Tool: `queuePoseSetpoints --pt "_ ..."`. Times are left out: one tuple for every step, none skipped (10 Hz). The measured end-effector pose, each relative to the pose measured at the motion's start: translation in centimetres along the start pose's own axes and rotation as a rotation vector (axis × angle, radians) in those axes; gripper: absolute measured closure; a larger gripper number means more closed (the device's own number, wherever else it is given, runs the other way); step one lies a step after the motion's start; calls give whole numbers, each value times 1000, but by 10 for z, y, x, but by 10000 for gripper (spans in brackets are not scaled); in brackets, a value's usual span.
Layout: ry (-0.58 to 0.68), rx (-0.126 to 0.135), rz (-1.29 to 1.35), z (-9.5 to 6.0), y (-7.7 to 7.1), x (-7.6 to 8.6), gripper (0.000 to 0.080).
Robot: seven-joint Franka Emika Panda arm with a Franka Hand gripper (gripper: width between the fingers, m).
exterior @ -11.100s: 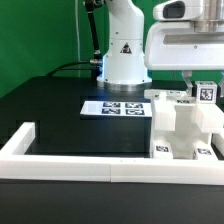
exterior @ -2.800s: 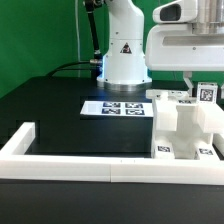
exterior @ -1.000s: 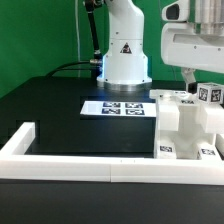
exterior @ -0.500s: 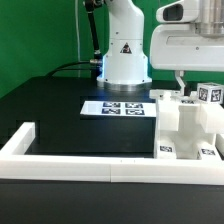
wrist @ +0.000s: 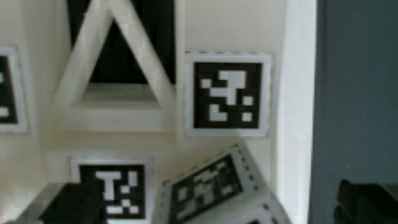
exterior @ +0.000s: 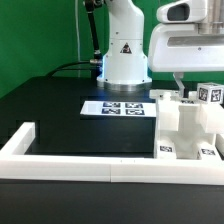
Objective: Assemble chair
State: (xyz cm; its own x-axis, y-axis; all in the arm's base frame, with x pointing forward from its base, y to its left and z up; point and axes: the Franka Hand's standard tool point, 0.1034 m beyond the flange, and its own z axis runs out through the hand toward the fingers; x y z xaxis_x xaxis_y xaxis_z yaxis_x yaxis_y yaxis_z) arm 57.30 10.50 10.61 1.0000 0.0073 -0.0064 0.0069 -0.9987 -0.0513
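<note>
The partly built white chair stands at the exterior view's right, with tag markers low on its front. A small tagged post sticks up from its top. My gripper hangs just above the chair, its dark left finger beside the post. In the wrist view the chair's tagged face fills the frame. A tilted tagged part lies between my gripper's two dark fingertips, which stand wide apart and do not touch it. The gripper looks open.
The marker board lies flat on the black table left of the chair. A long white border rail runs along the front and up the left side. The robot's white base stands behind the board.
A second ago the gripper sat further right. It has come back left over the chair. Its fingers now stand wider round the post than at first.
</note>
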Motion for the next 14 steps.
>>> queuePoseSetpoints --pt "0 -2 -34 0 0 0 151" --pt "0 -3 -51 0 0 0 151" --pt "0 -3 -47 0 1 0 278" --pt "0 -3 -47 0 1 0 413" --pt "0 -3 -41 0 1 0 413" --pt "0 -4 -20 0 1 0 531" --pt "0 -4 -19 0 1 0 531" --pt "0 1 75 0 2 0 531" --pt "0 3 154 0 4 1 531" --pt "0 3 205 0 6 1 531" --pt "-1 5 327 0 6 1 531" --pt "0 5 381 0 6 1 529" --pt "2 5 458 0 5 1 528" --pt "3 6 511 0 5 2 528"
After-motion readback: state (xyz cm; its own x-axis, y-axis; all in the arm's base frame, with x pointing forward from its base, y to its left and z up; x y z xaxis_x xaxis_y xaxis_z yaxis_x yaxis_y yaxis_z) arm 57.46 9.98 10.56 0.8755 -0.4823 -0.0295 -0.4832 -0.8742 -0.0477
